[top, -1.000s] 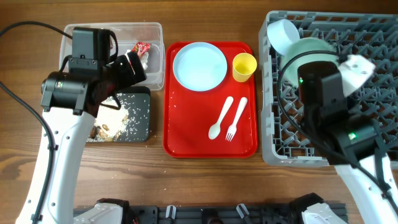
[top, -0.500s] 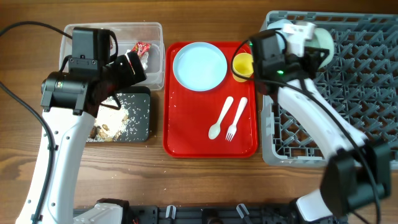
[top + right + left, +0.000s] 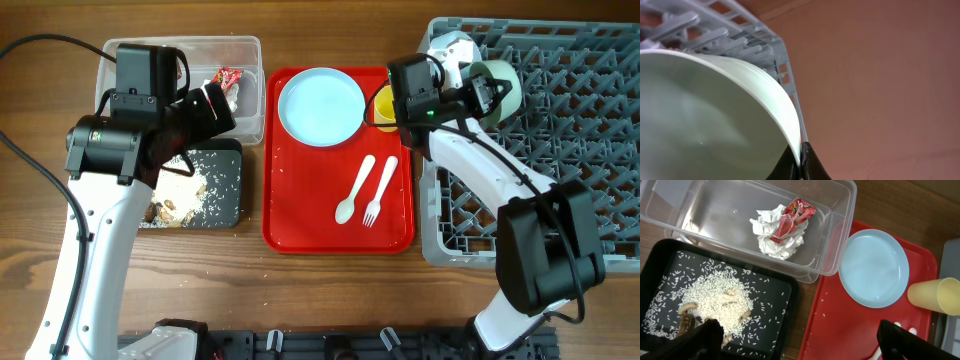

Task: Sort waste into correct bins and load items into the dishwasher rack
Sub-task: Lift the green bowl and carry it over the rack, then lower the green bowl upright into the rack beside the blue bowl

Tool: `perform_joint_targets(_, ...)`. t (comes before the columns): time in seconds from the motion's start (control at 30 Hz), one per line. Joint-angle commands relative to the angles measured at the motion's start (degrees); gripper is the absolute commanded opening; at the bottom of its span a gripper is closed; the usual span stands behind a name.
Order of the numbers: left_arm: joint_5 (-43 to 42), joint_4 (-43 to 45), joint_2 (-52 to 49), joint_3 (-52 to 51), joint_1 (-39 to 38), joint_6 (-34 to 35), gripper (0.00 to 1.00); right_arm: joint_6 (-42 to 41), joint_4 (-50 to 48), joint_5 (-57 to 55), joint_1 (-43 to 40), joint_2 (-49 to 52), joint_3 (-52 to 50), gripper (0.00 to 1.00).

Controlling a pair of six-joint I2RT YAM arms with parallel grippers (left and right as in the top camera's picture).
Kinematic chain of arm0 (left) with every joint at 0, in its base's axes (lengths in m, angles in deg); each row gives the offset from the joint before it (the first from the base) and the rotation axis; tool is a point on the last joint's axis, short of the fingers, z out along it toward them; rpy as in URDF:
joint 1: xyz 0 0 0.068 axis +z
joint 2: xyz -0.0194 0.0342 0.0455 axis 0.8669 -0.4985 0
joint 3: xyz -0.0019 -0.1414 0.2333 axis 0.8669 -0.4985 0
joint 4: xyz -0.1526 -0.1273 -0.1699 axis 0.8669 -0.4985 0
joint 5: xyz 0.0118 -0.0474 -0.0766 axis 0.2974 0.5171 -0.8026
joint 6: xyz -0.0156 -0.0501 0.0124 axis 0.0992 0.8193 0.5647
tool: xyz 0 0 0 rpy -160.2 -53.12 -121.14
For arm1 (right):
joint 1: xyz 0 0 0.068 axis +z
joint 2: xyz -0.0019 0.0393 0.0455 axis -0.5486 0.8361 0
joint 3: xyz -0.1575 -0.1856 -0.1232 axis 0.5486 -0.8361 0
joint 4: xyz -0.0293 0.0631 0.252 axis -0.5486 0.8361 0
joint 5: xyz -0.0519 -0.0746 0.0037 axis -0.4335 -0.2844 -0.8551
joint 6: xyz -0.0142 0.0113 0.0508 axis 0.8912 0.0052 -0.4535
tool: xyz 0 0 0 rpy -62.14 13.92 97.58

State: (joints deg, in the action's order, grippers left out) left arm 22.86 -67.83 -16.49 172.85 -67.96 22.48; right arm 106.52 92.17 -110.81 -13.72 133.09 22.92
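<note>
While the left jaws gape, the right jaws pinch the pale bowl (image 3: pixel 715 125) by its rim.

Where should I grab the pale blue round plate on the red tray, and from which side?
Probably its rim, from above, one finger inside and one outside, since the pale blue round plate lies flat on the red tray. Take the edge facing the white plastic spoon, where there is room.

Mint bowl (image 3: pixel 700 115), red tray (image 3: pixel 300 215)
</note>
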Motion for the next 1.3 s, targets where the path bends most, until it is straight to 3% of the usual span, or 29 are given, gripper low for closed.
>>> perform_joint_targets(0.0, 0.55, 0.13, 0.09, 0.74, 0.26, -0.68, 1.00, 2.12, 0.26, 1.92, -0.07, 0.94, -2.05, 0.04)
perform_joint_targets(0.3, 0.55, 0.13, 0.09, 0.74, 0.26, -0.68, 1.00, 5.49, 0.24, 3.50, 2.60, 0.92, -2.21, 0.04)
perform_joint_targets(0.37, 0.55, 0.13, 0.09, 0.74, 0.26, -0.70, 1.00, 7.28, 0.22, 3.50, 3.37, 0.92, -2.21, 0.15)
perform_joint_targets(0.43, 0.55, 0.13, 0.09, 0.74, 0.26, -0.68, 1.00, 8.33, 0.22, 3.50, 4.09, 0.92, -2.21, 0.36)
perform_joint_targets(0.5, 0.55, 0.13, 0.09, 0.74, 0.26, -0.68, 1.00, 8.31, 0.11, 3.54, 4.74, 0.92, -2.21, 0.51)
perform_joint_targets(0.7, 0.55, 0.13, 0.09, 0.74, 0.26, -0.68, 1.00, 11.43, -3.67, 6.36, 6.03, 0.42, -2.19, 0.69)
perform_joint_targets(1.0, 0.55, 0.13, 0.09, 0.74, 0.26, -0.68, 1.00, 18.80, -14.51, 11.69, 6.38, -4.92, -2.19, 0.77)
perform_joint_targets(1.27, 0.55, 0.13, 0.09, 0.74, 0.26, -0.68, 1.00, 18.71, -13.07, 19.87, 6.38, -7.78, -2.19, 0.78)
